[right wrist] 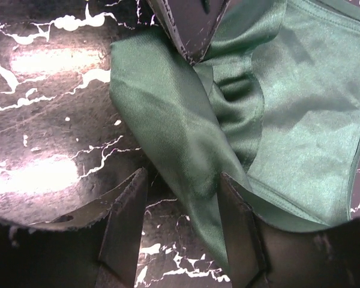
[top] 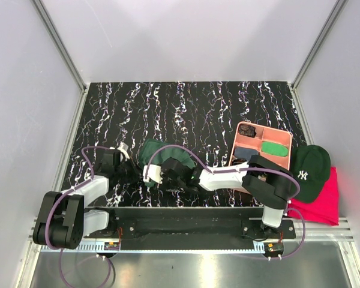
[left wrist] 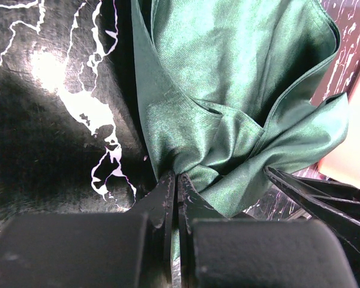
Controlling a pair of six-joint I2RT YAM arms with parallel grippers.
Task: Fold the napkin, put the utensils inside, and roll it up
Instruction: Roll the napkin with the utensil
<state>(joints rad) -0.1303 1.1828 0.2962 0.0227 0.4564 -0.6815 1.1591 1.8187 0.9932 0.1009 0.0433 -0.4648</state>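
Observation:
The dark green napkin [top: 161, 153] lies bunched on the black marbled table, in front of the arms and left of centre. My left gripper [top: 158, 175] is shut on a gathered corner of the napkin [left wrist: 228, 90]; in the left wrist view my left gripper [left wrist: 177, 177] has its jaws pressed together with cloth pinched between them. My right gripper [top: 176, 174] faces it from the right. In the right wrist view my right gripper [right wrist: 183, 177] is open, with a hanging fold of the napkin [right wrist: 300, 120] between its jaws, close to the right finger. The utensils are out of view.
A pink tray [top: 286, 138] with a bright green swatch [top: 274, 147] and dark items stands to the right. A dark green cap [top: 311, 171] rests on a pink-red cloth [top: 325, 203] at the far right. Grey walls enclose the table.

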